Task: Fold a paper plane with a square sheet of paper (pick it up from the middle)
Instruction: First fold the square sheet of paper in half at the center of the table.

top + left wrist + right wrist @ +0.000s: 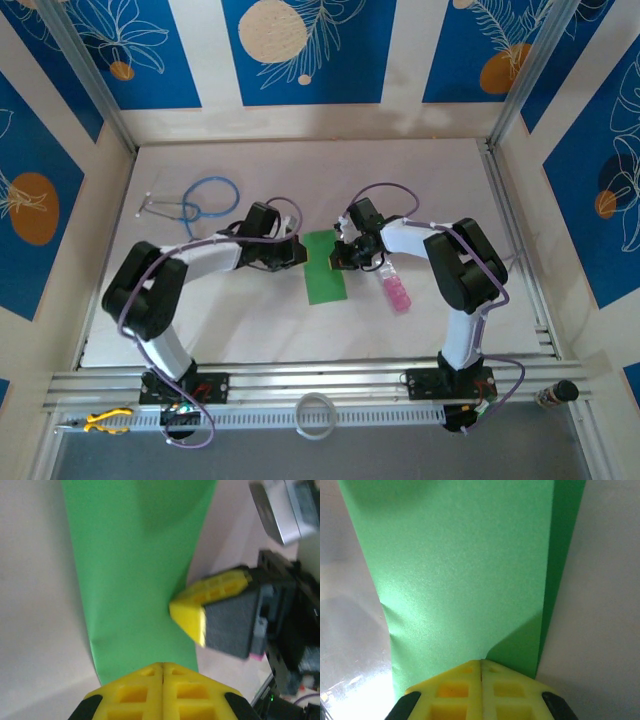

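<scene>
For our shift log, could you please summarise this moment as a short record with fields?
paper: green sheet, folded to a narrow strip, lying on the table
left tool: shut, tips at the strip's left edge
right tool: shut, tips at its right edge
grip on paper: cannot tell
nearby: pink bottle right of the strip; stethoscope far left

The square sheet of paper [325, 266], bright green and folded into a narrow double-layered strip, lies flat midway between the left and right edges of the table [260, 330], its length running far-to-near, an under-layer showing darker along one side.
</scene>
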Available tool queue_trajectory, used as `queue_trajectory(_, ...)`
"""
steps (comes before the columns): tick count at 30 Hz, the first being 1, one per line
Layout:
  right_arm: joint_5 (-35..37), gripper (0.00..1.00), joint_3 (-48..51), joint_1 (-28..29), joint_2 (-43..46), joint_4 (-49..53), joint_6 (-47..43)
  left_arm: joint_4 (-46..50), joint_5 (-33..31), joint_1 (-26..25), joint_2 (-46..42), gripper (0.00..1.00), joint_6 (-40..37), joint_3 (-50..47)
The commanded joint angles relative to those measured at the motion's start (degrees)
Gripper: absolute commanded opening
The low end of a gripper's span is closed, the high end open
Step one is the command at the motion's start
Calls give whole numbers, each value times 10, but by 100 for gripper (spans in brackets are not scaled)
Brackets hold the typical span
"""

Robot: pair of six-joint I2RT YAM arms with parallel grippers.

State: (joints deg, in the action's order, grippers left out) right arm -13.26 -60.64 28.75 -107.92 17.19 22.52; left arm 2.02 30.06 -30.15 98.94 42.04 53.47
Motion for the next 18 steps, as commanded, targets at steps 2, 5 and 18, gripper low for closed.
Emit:
queue_trajectory(2,55,0,19,0,-37,78,-11,-29,45,8,52,5,-2,34)
queue_trajectory(5,56,0,18,0,-38,79,-10,-52,60,8,76,6,3,42)
queue_trajectory(18,56,0,21,0,-41,80,-7,-43,8,16,142,4,-5,13)
